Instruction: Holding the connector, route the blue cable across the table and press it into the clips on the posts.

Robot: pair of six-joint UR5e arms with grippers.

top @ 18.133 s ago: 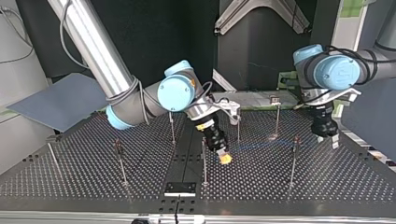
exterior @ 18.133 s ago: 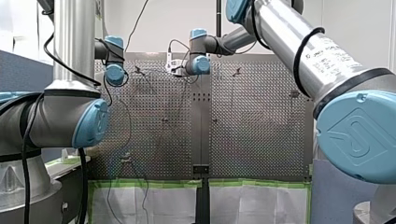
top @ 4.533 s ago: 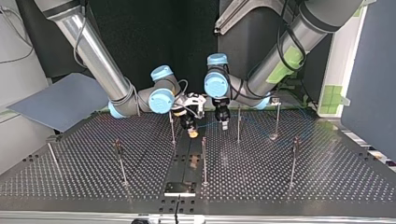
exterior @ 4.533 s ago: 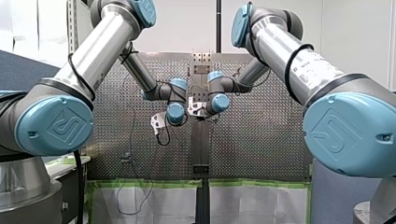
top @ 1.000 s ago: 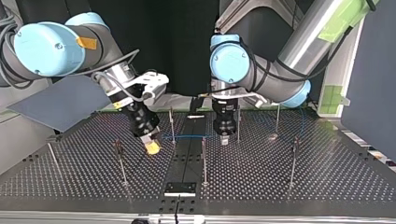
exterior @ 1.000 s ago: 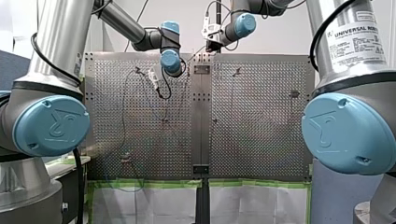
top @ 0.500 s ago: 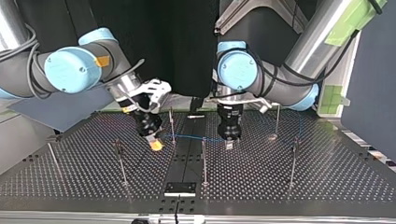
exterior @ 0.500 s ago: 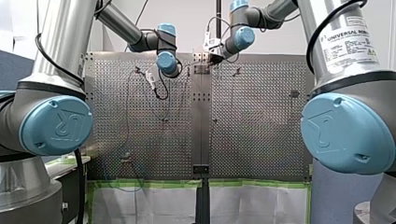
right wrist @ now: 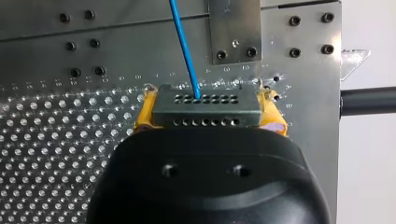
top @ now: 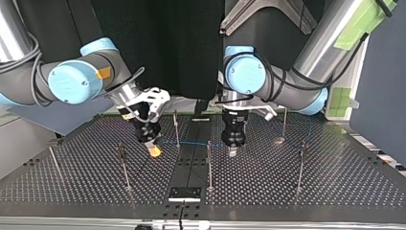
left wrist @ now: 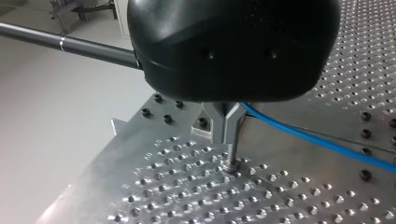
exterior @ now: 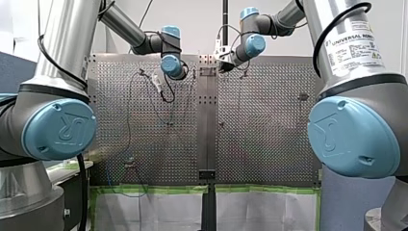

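Blue cable (right wrist: pixel 184 46) enters the back face of the grey connector (right wrist: pixel 205 112) through one hole of its top row and leads straight away from the right gripper (right wrist: pixel 208 111) over the perforated table (right wrist: pixel 56 154).

Right wrist view: yellow pads (right wrist: pixel 144 114) sit hard against both ends of the connector. The fingers are spread only as wide as the connector body and clamp it.

Top view: the right gripper (top: pixel 153 151) is left of frame centre, tilted, with its yellow tip low over the table (top: pixel 287 191). From there the cable (top: pixel 191 143) runs level toward the right of the frame. It passes a thin post (top: pixel 176 127) and the top of a second post (top: pixel 209 163), then reaches the left gripper (top: pixel 232 152), just right of centre, which points straight down.

Left wrist view: the metal fingers (left wrist: pixel 219 121) of the left gripper (left wrist: pixel 225 128) are drawn together into a narrow V. The cable (left wrist: pixel 317 140) comes out from between them at one side and slants away low over the table.

A thin metal stem below the fingertips meets the plate. I cannot tell whether it is a finger tip or a post.
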